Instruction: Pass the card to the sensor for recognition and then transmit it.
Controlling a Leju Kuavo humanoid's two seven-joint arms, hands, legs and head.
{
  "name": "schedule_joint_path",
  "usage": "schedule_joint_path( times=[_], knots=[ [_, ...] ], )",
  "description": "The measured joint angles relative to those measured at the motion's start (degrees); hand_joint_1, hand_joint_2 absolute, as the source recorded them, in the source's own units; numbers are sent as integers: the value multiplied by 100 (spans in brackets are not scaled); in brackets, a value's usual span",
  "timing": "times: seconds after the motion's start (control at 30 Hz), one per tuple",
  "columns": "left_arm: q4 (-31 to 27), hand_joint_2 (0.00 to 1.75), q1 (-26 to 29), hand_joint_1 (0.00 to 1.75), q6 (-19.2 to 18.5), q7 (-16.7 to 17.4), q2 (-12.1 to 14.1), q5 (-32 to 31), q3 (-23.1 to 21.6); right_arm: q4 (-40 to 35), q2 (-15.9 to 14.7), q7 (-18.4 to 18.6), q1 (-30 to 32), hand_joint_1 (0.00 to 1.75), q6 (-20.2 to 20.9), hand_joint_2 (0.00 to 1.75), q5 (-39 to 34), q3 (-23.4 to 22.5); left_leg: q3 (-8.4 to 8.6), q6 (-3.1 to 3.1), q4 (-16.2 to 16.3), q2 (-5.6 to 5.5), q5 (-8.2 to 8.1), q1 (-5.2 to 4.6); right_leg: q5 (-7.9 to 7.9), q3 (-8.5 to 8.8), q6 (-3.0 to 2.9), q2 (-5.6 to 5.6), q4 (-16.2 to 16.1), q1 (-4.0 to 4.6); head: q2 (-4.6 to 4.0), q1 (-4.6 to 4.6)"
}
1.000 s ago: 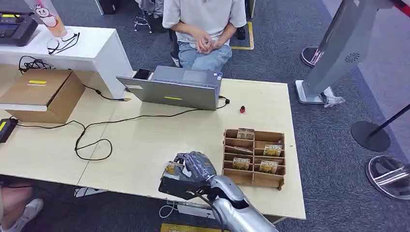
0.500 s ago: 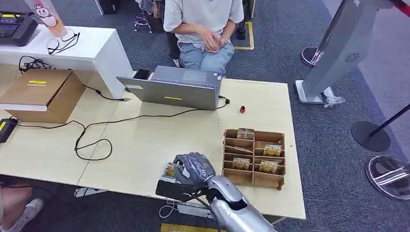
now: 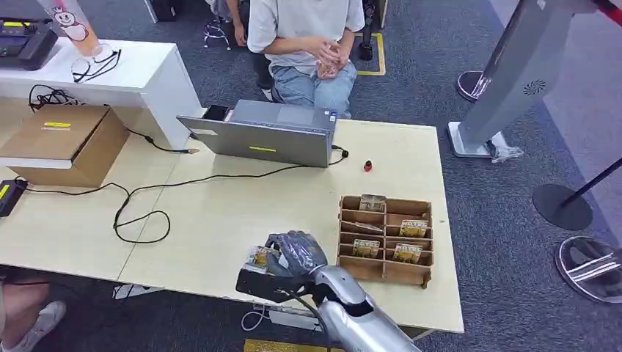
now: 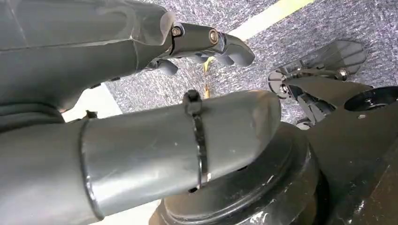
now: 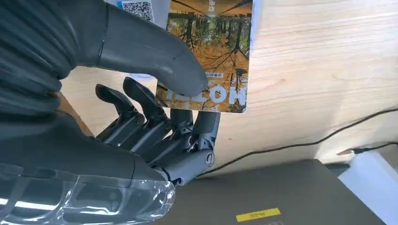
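Item: hotel key card, pinched by thumb and fingers of right hand above bench front edge; left hand hung empty, loosely spread; risk noted: thin edge grip, slippage during transfer.

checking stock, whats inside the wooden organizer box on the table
The wooden organizer holds cards in several compartments: one at the far end, three printed ones nearer. Some slots look empty, but their walls hide the bottoms. The right hand holds another card outside it.
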Motion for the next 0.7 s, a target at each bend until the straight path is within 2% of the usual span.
schedule_joint_path(
  times=[0.7],
  knots=[
    [0,0,-23,0,31,72,-2,55,-11,703,295,120,-251,175,46,175,140,0,1,-3,0,0,2,0,0,0,-1,1,0,0,0,0]
  ],
)
